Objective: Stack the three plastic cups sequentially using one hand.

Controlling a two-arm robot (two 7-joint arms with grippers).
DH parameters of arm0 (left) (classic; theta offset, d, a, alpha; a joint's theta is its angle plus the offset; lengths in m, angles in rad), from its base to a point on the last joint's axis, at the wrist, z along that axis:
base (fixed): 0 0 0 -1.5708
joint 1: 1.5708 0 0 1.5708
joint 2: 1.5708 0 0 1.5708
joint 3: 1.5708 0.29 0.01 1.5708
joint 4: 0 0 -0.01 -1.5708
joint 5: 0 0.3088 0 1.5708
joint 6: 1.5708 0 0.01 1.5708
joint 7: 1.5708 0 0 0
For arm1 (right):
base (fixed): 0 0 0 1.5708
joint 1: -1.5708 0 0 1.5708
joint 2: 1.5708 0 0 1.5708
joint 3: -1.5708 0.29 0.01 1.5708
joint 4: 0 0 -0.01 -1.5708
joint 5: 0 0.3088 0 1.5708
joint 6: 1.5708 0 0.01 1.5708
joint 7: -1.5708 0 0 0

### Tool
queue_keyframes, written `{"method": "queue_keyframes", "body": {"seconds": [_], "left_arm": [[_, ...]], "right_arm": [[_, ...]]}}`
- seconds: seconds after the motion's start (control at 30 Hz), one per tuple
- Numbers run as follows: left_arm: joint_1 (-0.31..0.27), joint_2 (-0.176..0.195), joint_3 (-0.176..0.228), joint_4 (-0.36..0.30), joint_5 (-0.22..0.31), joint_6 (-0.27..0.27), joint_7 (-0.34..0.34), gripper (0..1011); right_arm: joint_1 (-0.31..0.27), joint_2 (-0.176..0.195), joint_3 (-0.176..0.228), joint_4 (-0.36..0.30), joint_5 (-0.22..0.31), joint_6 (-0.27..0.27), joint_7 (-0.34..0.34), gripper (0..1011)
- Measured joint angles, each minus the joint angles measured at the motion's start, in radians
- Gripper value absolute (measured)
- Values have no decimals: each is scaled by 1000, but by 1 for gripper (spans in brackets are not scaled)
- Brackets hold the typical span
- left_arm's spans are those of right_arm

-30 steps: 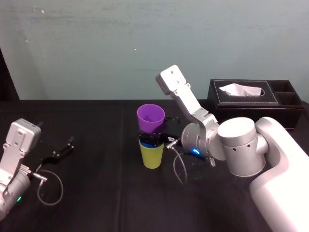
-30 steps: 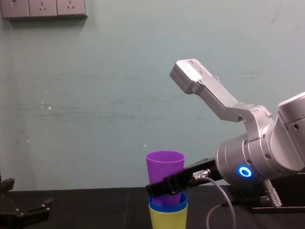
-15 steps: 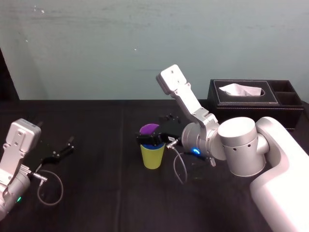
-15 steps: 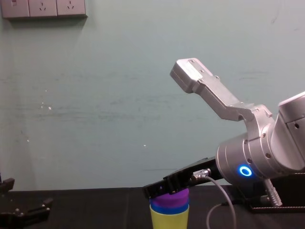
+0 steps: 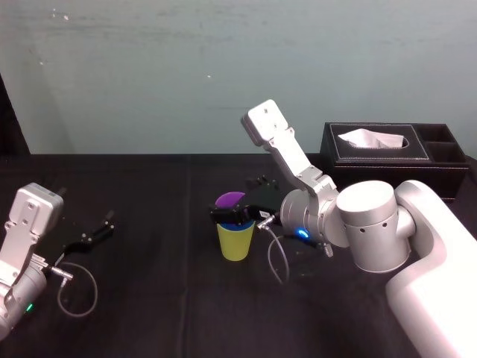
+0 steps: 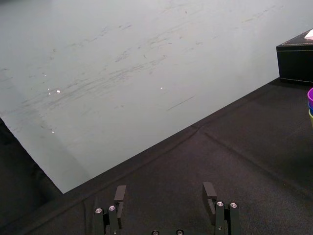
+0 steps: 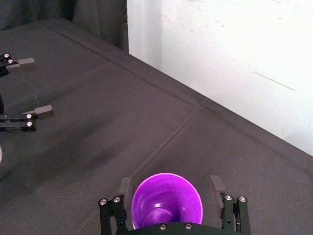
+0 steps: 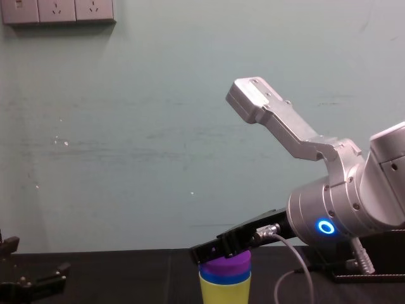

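Right claw point(image 5: 226, 211) straddles the nested purple cup point(image 7: 166, 205) mid-frame, fingers point(image 7: 125, 188) apart, I think; retreat crooked and I snag its rim, toppling the stack point(image 5: 235, 239). Left claw point(image 5: 110, 224) idles apart, lower left.

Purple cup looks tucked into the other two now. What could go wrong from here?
1. The right gripper has its fingers open on either side of the purple cup; backing off crookedly might catch the rim and tip the stack.
2. The grey cable hangs close to the yellow-green cup at the bottom and might nudge it.
The left gripper lies parked, open, far to the left.
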Motion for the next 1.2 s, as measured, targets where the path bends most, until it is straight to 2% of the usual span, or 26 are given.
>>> {"method": "queue_keyframes", "body": {"seconds": [0.2, 0.47, 0.7, 0.83, 1.2], "left_arm": [[0, 0, 0, 0, 0, 0, 0, 1000], [0, 0, 0, 0, 0, 0, 0, 1000], [0, 0, 0, 0, 0, 0, 0, 1000], [0, 0, 0, 0, 0, 0, 0, 1000], [0, 0, 0, 0, 0, 0, 0, 1000]], "right_arm": [[-10, 3, 3, -12, 0, -11, -4, 1002], [-48, 9, 30, -48, 15, -59, -25, 1003], [-98, 18, 69, -89, 43, -141, -61, 1003], [-141, 18, 93, -114, 43, -211, -112, 1003], [-239, 3, 135, -121, -14, -383, -241, 1003]]}}
